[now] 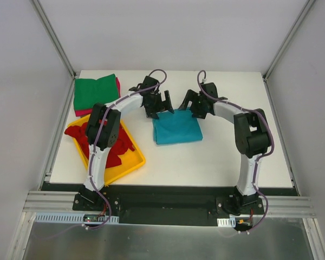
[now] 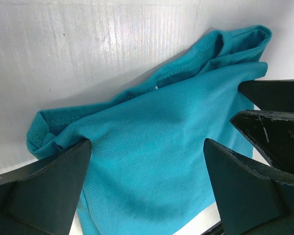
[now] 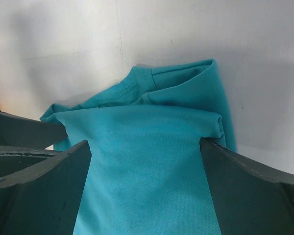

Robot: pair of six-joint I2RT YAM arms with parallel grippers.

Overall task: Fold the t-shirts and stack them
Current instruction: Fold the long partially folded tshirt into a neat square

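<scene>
Soft teal-blue mesh t-shirt (image 1: pixel 177 128), folded into a rough square, flat at centre frame on the smooth white counter (image 1: pixel 233 157). Left hand (image 1: pixel 161 110) and right hand (image 1: pixel 190 110) both spread wide over its bunched top edge, gripping nothing. Bare counter right and below; yellow plastic tray (image 1: pixel 132 162) of crumpled red shirts (image 1: pixel 117 151) lower left.

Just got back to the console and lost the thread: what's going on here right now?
Both arms are on the teal shirt, which lies as a neat rectangle mid-table. The left gripper and right gripper sit at its far edge, jaws open astride the cloth, not clamped. A folded green shirt lies on a pink shirt at the far left. Red shirts sit crumpled in the yellow tray.
</scene>
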